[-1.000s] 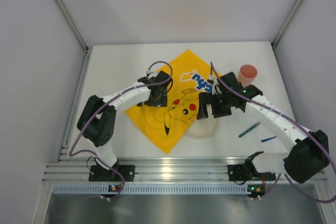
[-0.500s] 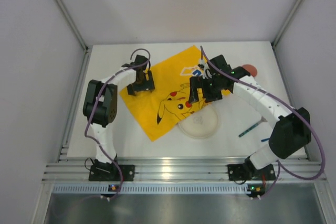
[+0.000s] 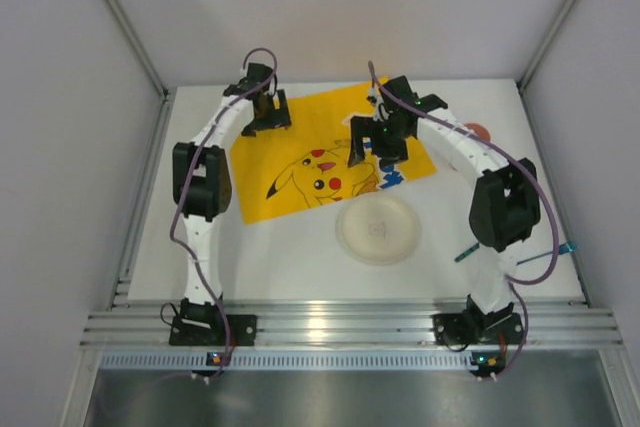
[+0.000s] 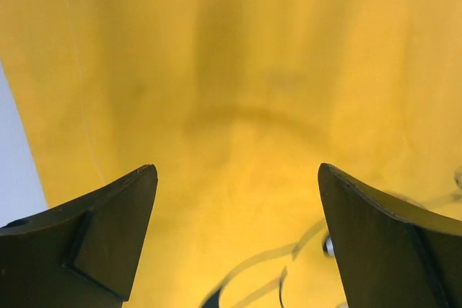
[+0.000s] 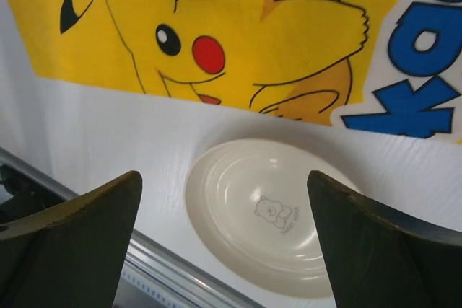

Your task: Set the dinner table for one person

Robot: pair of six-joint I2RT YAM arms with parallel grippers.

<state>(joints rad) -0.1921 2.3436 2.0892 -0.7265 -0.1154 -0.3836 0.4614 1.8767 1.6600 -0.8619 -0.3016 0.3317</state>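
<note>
Beneath my left gripper (image 3: 265, 125) and right gripper (image 3: 371, 153), both wide and empty, the yellow cloth (image 3: 300, 137) lies flat on the dinner table (image 3: 270, 252). Mat still askew, I judge; next the cloth's edge needs grasping, to straighten it.

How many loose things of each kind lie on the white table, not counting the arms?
Yellow cloth: 1
White plate: 1
Pink cup, mostly hidden: 1
Thin sticks, kind unclear: 2 (teal stick, blue stick)
Total: 5
</note>
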